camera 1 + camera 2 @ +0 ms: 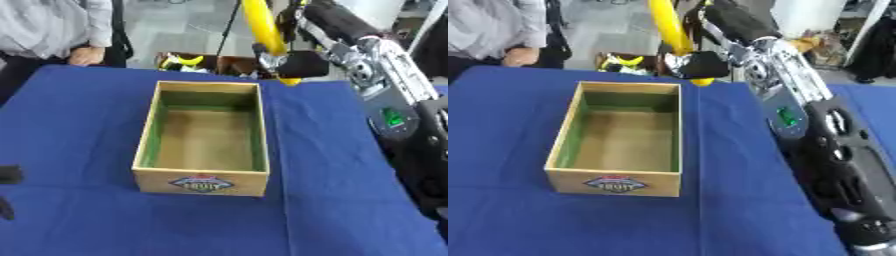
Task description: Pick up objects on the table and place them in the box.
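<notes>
Blue cloth (79, 125) covers the table, and near its middle stands an open wooden box (203, 181) with nothing showing inside. A dark bit of the left hand (9, 175) shows at the near left edge, fingers indistinct. Beyond the box's far right corner, the right hand (297, 65) curls around a long yellow object (262, 27), held up above the table.

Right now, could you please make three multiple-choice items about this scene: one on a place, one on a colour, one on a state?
1. Where is the banana?
A. in the box
B. held in the right hand, past the box's far edge
C. flat on the cloth

2. What colour is the tablecloth?
A. blue
B. red
C. white

3. What is in the wooden box?
A. a banana
B. nothing visible
C. a cup

Answers:
1 B, the fingers curl round it above the far side.
2 A, the cloth is blue all over.
3 B, its bare floor shows.
</notes>
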Tool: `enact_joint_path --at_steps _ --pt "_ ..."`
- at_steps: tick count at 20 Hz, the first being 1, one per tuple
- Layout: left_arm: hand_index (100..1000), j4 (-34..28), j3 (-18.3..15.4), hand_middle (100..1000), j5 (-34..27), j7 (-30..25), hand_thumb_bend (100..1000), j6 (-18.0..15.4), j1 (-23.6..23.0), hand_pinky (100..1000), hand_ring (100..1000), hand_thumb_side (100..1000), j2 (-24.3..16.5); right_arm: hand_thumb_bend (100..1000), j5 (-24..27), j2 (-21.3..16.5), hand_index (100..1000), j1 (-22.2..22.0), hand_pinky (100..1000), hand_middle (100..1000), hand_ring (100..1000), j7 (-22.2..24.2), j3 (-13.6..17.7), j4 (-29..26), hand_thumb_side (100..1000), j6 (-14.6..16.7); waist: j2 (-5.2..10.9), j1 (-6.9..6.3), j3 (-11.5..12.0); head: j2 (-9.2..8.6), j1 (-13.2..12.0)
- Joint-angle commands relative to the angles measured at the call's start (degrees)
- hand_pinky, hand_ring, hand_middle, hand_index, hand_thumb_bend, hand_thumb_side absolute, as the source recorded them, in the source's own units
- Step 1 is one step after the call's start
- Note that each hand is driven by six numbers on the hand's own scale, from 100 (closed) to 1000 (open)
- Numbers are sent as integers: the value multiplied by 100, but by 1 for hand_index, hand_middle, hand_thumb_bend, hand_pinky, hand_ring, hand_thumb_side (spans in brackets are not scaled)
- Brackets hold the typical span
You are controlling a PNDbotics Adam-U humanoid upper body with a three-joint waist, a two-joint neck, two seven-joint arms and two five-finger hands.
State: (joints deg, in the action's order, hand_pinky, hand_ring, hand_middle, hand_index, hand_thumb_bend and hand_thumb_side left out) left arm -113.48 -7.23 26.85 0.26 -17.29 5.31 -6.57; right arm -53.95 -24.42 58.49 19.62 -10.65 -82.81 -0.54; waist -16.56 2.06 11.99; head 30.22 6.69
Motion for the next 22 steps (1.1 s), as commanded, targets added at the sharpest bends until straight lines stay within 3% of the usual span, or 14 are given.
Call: enact_joint_path --at_steps 1,5,8,22 --pt "751 -112 25 614 -29 -24 100 1 66 308 650 969 -97 100 -68 31 586 225 494 462 671 -9 -6 47 694 48 109 -6 24 19 24" --pt "751 -112 25 614 -33 -29 100 1 70 308 650 969 -98 100 -101 75 586 273 494 462 671 -29 -19 107 694 78 107 0 34 20 26" --pt "751 -112 36 614 -43 -33 100 -7 89 308 651 969 -87 100 -159 309 589 370 495 462 673 29 -96 203 693 127 84 16 127 -11 90" --pt "749 -112 29 613 -74 71 100 -45 149 308 651 966 -23 100 -1074 997 591 191 502 468 685 35 -188 904 672 421 -43 11 305 -138 248"
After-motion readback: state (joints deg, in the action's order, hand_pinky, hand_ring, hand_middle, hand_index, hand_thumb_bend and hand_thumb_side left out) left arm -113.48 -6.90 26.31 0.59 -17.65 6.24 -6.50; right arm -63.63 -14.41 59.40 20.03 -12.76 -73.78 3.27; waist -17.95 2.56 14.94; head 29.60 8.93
